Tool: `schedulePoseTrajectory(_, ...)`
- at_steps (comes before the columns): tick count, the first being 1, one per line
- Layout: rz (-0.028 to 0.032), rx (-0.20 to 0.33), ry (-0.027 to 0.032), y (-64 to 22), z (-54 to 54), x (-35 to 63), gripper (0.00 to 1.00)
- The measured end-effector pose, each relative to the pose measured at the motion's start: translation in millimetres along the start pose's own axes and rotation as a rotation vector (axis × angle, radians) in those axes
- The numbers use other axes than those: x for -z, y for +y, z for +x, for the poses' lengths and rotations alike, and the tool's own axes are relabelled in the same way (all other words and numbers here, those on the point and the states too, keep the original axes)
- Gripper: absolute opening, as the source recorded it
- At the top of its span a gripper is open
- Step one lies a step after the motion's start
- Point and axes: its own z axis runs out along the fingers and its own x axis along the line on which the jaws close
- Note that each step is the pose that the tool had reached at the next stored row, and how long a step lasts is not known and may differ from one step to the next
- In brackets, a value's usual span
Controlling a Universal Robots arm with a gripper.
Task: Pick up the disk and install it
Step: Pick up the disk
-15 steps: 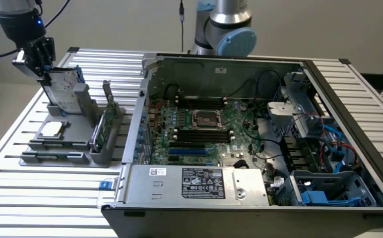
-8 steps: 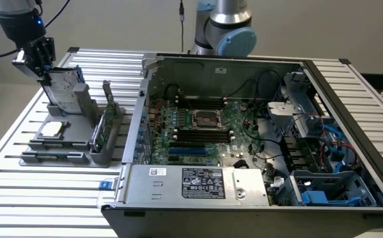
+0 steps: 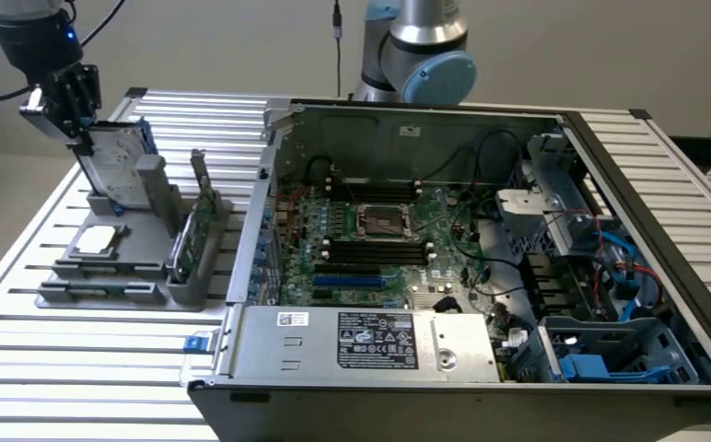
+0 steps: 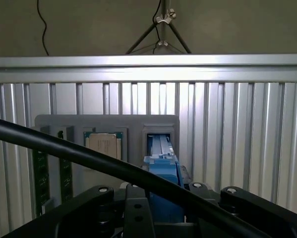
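Observation:
The disk (image 3: pixel 116 158), a silver-grey drive with a white label in a blue carrier, stands on edge at the exterior view's upper left. My gripper (image 3: pixel 83 136) is opening at its top end. The disk's lower end sits at the upright slot of the grey holder (image 3: pixel 122 281); I cannot tell whether it has left the slot. In the wrist view the blue carrier (image 4: pixel 163 171) runs between my black fingers (image 4: pixel 96 201) down toward the holder's slot (image 4: pixel 160 141).
The holder also carries a square silver processor chip (image 3: pixel 95 241) and a green circuit card (image 3: pixel 198 230). The open computer case (image 3: pixel 454 120) fills the exterior view's right, with a blue drive bay (image 3: pixel 601 364) at its near corner. A black cable (image 4: pixel 64 148) crosses the wrist view.

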Motion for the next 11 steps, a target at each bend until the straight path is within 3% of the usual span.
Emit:
schedulePoseTrajectory(2, 0.0001, 0.000, 0.0000, 0.1, 0.1, 5.2, 0.33)
schedulePoseTrajectory(11, 0.0000, 0.000, 0.0000, 0.6, 2.2, 45.6, 0.33)
